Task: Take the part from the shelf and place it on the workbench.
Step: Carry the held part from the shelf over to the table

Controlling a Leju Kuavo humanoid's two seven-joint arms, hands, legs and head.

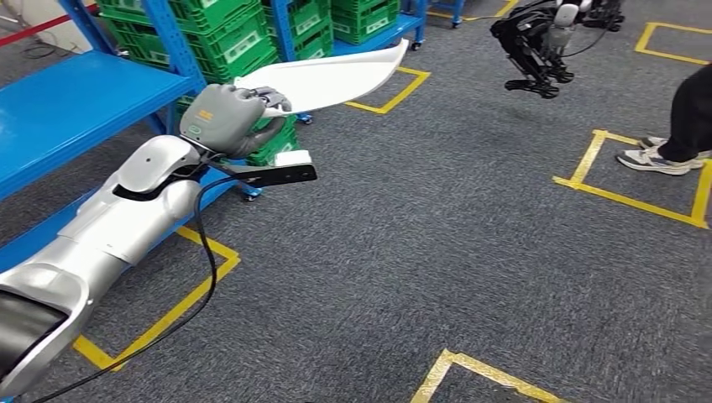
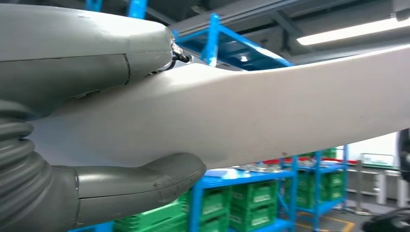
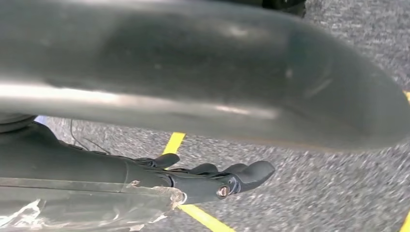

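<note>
While the grey carpet floor (image 1: 437, 252) with its yellow tape squares spread out below me, the blue shelf (image 1: 67, 109) stood at my left with green crates (image 1: 243, 38) stacked in its bays, and a person's shoe (image 1: 653, 159) stood well apart at the far right. No workbench showed in any of my views, so I judged the placing lay some way ahead and the carry only just begun.

My left arm (image 1: 126, 218) reached out beside the shelf, and my left hand (image 1: 225, 117) held the part (image 1: 336, 75), a long, curved white panel. I gripped it at its near end; in the left wrist view my thumb (image 2: 140, 181) pressed one face and the grey fingers lay over the other, with the panel (image 2: 270, 116) clamped between.

From my fingers the panel's long axis ran forward and to my right, rising to a point clear of the shelf's edge. That free end would swing widest in any turn, I reckoned.

My right hand (image 3: 217, 181) hung over the carpet, holding nothing, fingers lying loosely straight.
</note>
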